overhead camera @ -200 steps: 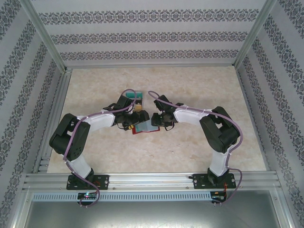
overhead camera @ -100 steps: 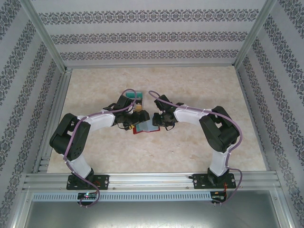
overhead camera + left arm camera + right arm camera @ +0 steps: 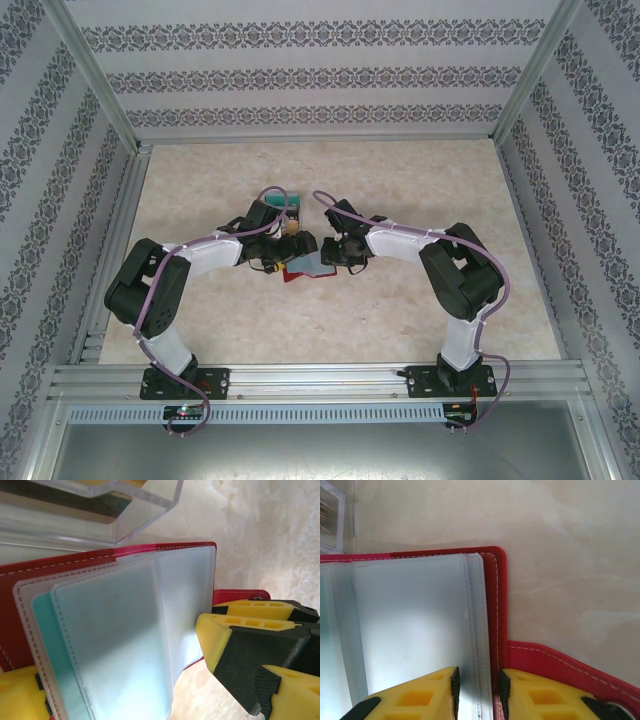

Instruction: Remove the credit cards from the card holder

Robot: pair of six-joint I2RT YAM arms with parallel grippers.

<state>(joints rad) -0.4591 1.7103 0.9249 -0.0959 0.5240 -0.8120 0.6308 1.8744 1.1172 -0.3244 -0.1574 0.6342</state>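
— Where does the card holder (image 3: 305,268) lie?
— Open on the table between the arms. The right gripper (image 3: 477,692) pinches its tab-side edge; the left gripper (image 3: 150,682), spread wide, is nearer the teal card (image 3: 42,630).

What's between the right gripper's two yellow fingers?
The card holder's clear sleeve edges and red rim, in the right gripper's narrow gap; right wrist view.

- card holder (image 3: 115,625): red, white stitching, frosted grey-blue sleeves
- card (image 3: 42,645) inside: teal
- left claw (image 3: 125,675), right claw (image 3: 477,690): yellow pads, black bodies
- tabletop (image 3: 560,555): beige, marbled
- walls (image 3: 300,70): white, grey damask bands
- arms (image 3: 210,250): white and black, purple cables (image 3: 150,300)
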